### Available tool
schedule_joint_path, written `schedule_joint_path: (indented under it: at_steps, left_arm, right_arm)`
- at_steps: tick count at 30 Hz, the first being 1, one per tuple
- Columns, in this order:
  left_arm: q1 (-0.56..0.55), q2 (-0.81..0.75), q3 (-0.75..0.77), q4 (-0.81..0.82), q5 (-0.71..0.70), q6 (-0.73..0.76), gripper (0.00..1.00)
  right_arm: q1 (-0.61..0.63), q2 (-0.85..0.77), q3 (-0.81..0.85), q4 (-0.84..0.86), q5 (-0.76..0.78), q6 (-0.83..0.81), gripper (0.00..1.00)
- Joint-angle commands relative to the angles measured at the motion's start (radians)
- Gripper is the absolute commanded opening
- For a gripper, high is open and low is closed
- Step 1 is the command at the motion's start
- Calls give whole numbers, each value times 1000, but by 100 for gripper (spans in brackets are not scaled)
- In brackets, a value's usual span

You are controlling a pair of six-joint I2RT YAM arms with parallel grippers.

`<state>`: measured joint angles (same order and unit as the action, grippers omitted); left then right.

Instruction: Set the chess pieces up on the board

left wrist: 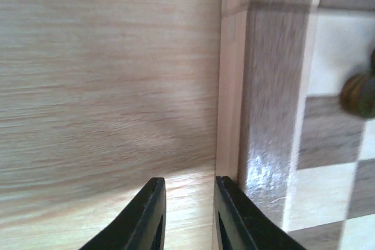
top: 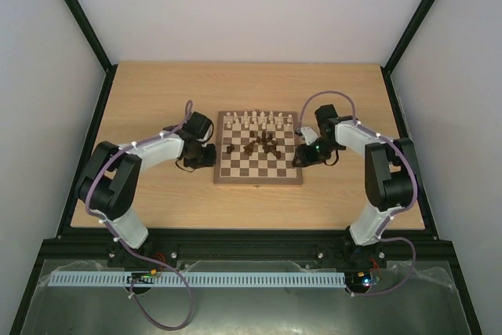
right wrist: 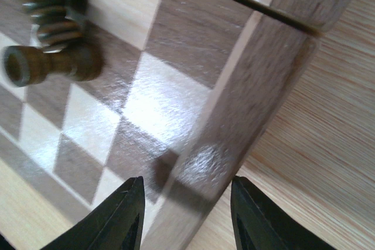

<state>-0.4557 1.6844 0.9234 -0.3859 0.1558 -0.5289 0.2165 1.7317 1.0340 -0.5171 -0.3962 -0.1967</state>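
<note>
1. The right gripper (right wrist: 187,218) is hanging with its black fingers (right wrist: 126,221) spread and pinching nothing. It is straddling the brown rim of the small checkered wooden board (top: 259,172) at the bottom middle of its wrist view.
2. The left gripper (left wrist: 188,215) is hovering with its jaws nearly pressed together and the narrow slit empty. It is sitting at the bottom of its view, where the pale wooden table (left wrist: 105,86) meets the board's left rim.
3. The tiny dark brown turned wooden pieces (top: 264,145) are lying heaped at the board's centre, while the pale cream pieces (top: 259,121) are standing along its top rows.
4. By my reading, the dark side is waiting to be ranked and a fresh pick is due. The right gripper would need to travel toward the upper left onto the toppled dark piece (right wrist: 53,65) and close across it without scattering its neighbours.
5. Both arms are reaching forward with elbows bowed outward and wrists turned inward, flanking the board at the centre of the top view.
</note>
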Motion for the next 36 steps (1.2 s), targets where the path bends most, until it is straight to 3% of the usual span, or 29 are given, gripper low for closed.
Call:
schedule_joint_path:
  at_steps: [1, 5, 11, 17, 22, 30, 36]
  left_arm:
    - [20, -19, 153, -143, -35, 28, 29]
    - [99, 15, 264, -181, -114, 49, 47]
    - [205, 110, 411, -203, -181, 70, 52]
    - [273, 252, 548, -211, -171, 85, 51]
    - [283, 410, 711, -256, -199, 199, 47]
    - [288, 608, 934, -304, -191, 348, 45]
    - [294, 625, 943, -329, -215, 376, 46]
  right_arm:
    - [-60, -84, 44, -125, -82, -45, 45]
    - [-96, -194, 34, -144, -45, -60, 50]
    - [-100, -390, -61, -91, -42, -59, 53]
    - [-98, -564, -260, 92, -112, 27, 53]
    - [-98, -629, -282, 112, -124, 8, 55]
    - [-99, -601, -290, 118, -147, 5, 55]
    - [-100, -590, -291, 120, -145, 0, 55]
